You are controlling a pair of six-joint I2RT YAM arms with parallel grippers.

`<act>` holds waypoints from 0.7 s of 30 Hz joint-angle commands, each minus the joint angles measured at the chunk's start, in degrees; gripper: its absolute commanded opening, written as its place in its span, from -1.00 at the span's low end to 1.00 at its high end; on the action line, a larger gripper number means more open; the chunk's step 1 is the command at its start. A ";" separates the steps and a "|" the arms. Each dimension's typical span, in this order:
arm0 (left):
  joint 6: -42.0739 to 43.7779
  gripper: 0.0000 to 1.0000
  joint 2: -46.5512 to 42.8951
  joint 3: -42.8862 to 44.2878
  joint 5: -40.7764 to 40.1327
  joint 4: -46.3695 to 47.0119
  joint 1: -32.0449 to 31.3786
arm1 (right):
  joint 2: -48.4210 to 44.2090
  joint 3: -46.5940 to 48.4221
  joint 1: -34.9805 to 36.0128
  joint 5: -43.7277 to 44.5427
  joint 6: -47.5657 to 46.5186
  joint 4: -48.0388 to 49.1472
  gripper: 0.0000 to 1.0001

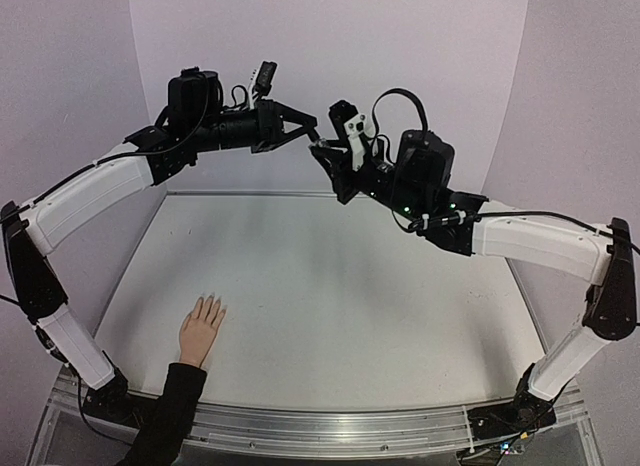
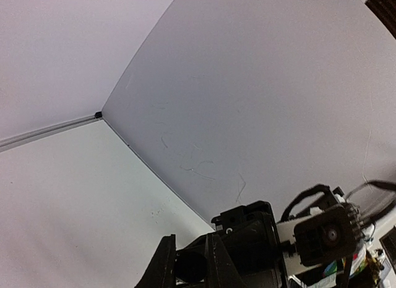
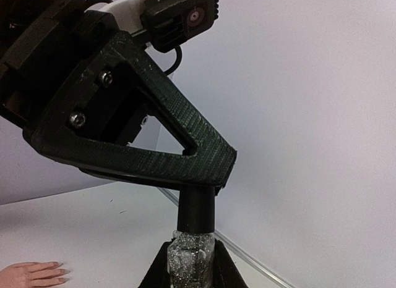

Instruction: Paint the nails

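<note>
Left gripper (image 1: 303, 129): clamped on black cap (image 3: 197, 209) | Right gripper (image 3: 192, 271): gripping glitter polish bottle (image 3: 193, 256), aloft | Nails (image 1: 211, 305): on mannequin hand (image 1: 200, 331), well apart, near-left of table (image 1: 350, 286) | Risk: bottle twists in grip during uncapping, spilling polish.

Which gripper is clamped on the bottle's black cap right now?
The left gripper: its dark textured jaws close on the black cap from above, while the right gripper holds the glittery glass bottle below it.
</note>
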 commanded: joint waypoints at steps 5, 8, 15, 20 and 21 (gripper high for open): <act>3.99 -1.00 -0.96 -2.24 37.82 17.79 -5.13 | 0.51 11.62 -4.85 -67.73 30.87 8.31 -1.00; 4.42 -1.00 -2.95 -3.07 39.50 20.53 -5.18 | 2.73 12.08 -4.80 -70.58 46.99 24.16 -1.00; 8.92 -1.00 -4.36 -1.12 34.74 12.40 -5.14 | 2.88 10.17 -5.52 -67.11 46.48 27.48 -1.00; 13.49 -0.44 -5.62 1.97 20.47 -1.53 -4.79 | 1.20 4.00 -8.37 -58.91 41.77 26.92 -1.00; 13.43 -0.23 -6.59 1.27 17.92 -2.14 -4.69 | 0.60 2.53 -8.83 -56.55 40.30 26.21 -1.00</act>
